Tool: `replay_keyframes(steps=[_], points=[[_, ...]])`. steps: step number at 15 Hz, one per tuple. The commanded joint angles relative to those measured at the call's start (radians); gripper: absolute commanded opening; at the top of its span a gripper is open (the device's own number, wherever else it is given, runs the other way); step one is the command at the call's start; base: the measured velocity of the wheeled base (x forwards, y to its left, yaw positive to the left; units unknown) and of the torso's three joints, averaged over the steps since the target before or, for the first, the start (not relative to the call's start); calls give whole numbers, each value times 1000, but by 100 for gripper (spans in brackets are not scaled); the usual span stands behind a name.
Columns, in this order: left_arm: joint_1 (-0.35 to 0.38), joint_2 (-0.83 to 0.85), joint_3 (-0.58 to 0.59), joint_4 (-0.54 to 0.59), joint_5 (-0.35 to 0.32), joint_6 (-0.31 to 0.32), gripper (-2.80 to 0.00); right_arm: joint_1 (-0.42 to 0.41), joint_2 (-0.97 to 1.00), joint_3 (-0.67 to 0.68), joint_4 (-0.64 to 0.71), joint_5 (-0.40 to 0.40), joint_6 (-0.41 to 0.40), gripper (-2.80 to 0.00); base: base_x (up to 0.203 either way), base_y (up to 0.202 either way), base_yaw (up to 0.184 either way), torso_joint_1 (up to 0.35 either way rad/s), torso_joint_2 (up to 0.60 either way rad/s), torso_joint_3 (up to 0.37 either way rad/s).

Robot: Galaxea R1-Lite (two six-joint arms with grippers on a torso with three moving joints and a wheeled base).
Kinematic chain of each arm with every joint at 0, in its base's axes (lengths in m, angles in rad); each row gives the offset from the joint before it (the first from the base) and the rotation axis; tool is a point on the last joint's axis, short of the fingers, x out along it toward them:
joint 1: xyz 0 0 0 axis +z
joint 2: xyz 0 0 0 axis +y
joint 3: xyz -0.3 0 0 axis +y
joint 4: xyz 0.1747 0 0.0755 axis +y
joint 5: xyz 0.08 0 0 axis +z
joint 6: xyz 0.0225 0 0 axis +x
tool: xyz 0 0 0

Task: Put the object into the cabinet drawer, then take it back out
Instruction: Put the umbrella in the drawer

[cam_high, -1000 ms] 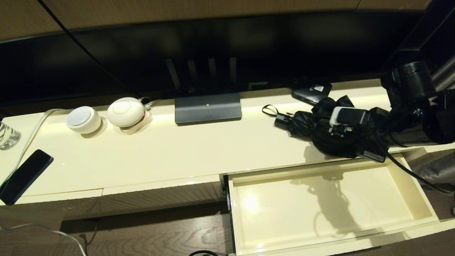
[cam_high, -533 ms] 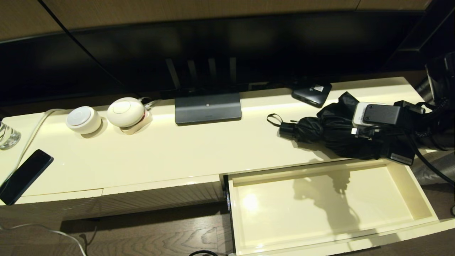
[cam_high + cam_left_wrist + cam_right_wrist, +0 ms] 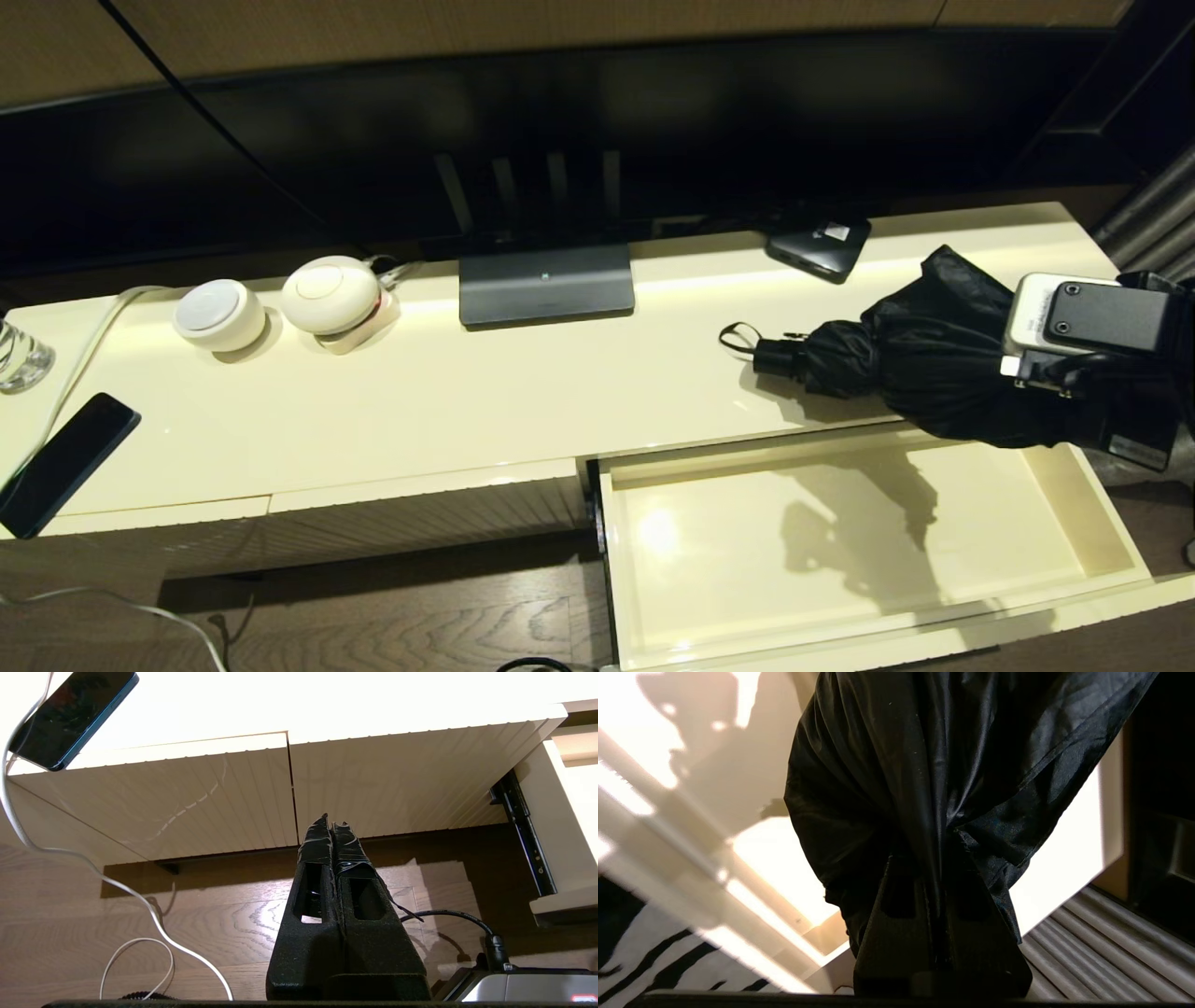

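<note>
Both arms accounted for. I see my right pincer [image 3: 941, 858] clamped tight on the bunched canopy of the umbrella [image 3: 920, 369], carrying it at the bench's [image 3: 467, 392] right end, over the back edge of the open drawer [image 3: 840, 551]. Its handle and wrist loop point toward the black router. The drawer's interior shows only shadow. My left pincer [image 3: 332, 826] sits low before the ribbed front panels [image 3: 187, 807], fingers pressed together, holding nothing.
</note>
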Motion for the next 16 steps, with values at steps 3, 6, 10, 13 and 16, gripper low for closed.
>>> replay_keyframes(steps=[3, 6, 10, 13, 16], points=[[0, 1, 3, -2, 0, 0, -280, 62, -155, 41, 137, 16, -7, -280, 0, 0, 0, 0, 0, 0], [0, 1, 3, -1, 0, 0, -280, 101, -245, 74, 299, 18, -10, -280, 0, 0, 0, 0, 0, 0], [0, 1, 3, 0, 0, 0, -280, 108, -245, 165, 351, 25, -16, -280, 0, 0, 0, 0, 0, 0], [0, 1, 3, 0, 0, 0, -280, 105, -202, 189, 350, 39, -12, -280, 0, 0, 0, 0, 0, 0], [0, 1, 3, 0, 0, 0, -280, 89, -138, 216, 306, 39, -9, -280, 0, 0, 0, 0, 0, 0]])
